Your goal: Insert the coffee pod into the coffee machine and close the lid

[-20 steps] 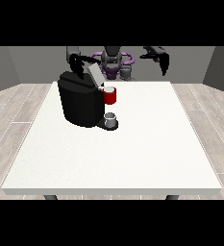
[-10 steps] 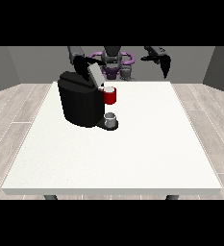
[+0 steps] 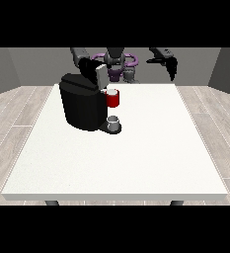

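Note:
The black coffee machine [image 3: 83, 106] stands on the white table [image 3: 136, 158], left of centre and towards the far side. A light grey lid panel [image 3: 102, 76] stands raised at the machine's top. The hand at the view's left [image 3: 90, 66] is right at that panel, above the machine. A red thing at the machine [image 3: 113, 98] sits at its front. Below it, a small grey thing [image 3: 114, 122] rests on the machine's base. The hand at the view's right [image 3: 170, 63] hangs over the table's far right edge, fingers pointing down and holding nothing.
The robot's torso [image 3: 117, 62] with purple parts is behind the table's far edge. Wooden floor surrounds the table.
The hand at the view's left has shifted a little towards the view's right, up against the raised lid panel. The hand at the view's right has drifted slightly outwards.

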